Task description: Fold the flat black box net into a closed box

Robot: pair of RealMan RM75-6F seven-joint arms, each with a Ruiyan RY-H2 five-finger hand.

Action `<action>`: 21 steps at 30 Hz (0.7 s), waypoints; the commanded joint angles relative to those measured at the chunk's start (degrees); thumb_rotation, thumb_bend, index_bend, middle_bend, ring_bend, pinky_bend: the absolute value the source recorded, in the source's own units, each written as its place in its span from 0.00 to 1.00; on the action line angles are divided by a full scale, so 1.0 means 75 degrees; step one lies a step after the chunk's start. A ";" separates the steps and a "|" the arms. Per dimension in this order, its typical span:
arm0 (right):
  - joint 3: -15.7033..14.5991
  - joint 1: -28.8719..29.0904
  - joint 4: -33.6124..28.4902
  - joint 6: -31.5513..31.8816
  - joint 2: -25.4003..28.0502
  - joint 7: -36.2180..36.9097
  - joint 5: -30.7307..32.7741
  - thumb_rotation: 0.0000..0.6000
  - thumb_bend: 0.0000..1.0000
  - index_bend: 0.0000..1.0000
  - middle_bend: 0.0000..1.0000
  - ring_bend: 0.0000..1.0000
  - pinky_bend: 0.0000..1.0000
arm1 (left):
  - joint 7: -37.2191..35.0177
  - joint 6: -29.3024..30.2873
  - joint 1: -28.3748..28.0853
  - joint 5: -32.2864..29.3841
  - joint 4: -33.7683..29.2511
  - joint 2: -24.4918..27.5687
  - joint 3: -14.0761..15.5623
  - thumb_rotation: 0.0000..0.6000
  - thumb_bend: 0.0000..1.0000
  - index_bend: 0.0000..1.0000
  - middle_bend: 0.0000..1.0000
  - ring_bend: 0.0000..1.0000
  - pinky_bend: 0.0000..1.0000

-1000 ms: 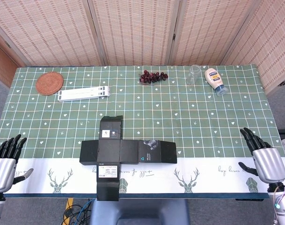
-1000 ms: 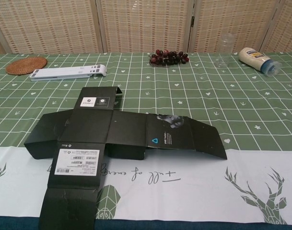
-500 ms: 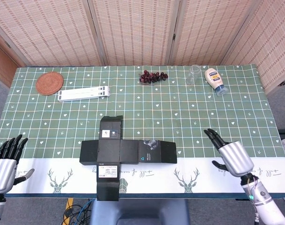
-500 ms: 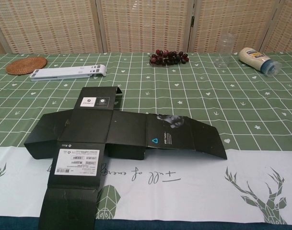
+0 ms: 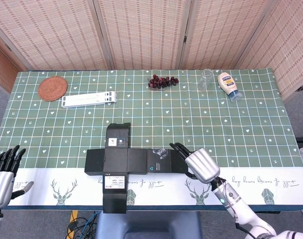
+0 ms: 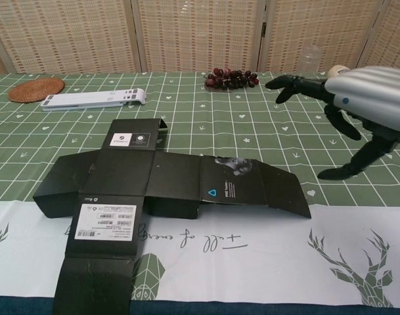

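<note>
The flat black box net [image 5: 126, 160] [image 6: 154, 187] lies spread in a cross shape at the table's near edge, white labels on two panels. Its right arm ends in a slightly raised flap [image 6: 285, 191]. My right hand [image 5: 200, 163] [image 6: 357, 98] hovers open just beyond and above that right end, fingers spread and pointing left; it is not touching the net. My left hand [image 5: 3, 175] is open at the near left corner of the table, well away from the net, and shows only in the head view.
At the back of the table [image 5: 231, 124] are a woven coaster [image 5: 52, 88], a white flat bar [image 5: 88, 99], grapes [image 5: 162, 81], a clear glass [image 5: 206, 78] and a lying mayonnaise bottle [image 5: 229, 85].
My right hand has swept left from the table's right edge to the net's right end and now shows in the chest view. My left hand has hardly moved. The net is unmoved.
</note>
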 commanded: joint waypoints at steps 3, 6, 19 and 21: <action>0.0046 0.0391 0.0449 -0.0328 -0.0727 -0.0406 0.0320 1.00 0.00 0.01 0.17 0.77 1.00 | 0.0001 -0.0014 0.0013 0.0002 0.0011 -0.0005 0.0018 1.00 0.14 0.00 0.00 0.00 0.08; 0.0030 0.0529 0.0730 -0.0428 -0.1091 -0.0575 0.0466 1.00 0.00 0.01 0.17 0.77 1.00 | -0.0011 -0.0020 0.0033 -0.0017 0.0028 -0.0001 0.0029 1.00 0.14 0.00 0.00 0.00 0.08; -0.0115 0.0908 0.1972 -0.0380 -0.2463 -0.0475 0.0529 1.00 0.00 0.01 0.15 0.77 1.00 | -0.0151 -0.0021 0.0106 -0.0077 0.0135 0.0009 0.0047 1.00 0.14 0.00 0.00 0.00 0.08; -0.0128 0.0942 0.2174 -0.0307 -0.2643 -0.0431 0.0485 1.00 0.00 0.01 0.15 0.77 1.00 | -0.0182 -0.0022 0.0107 -0.0070 0.0152 0.0010 0.0045 1.00 0.14 0.00 0.00 0.00 0.08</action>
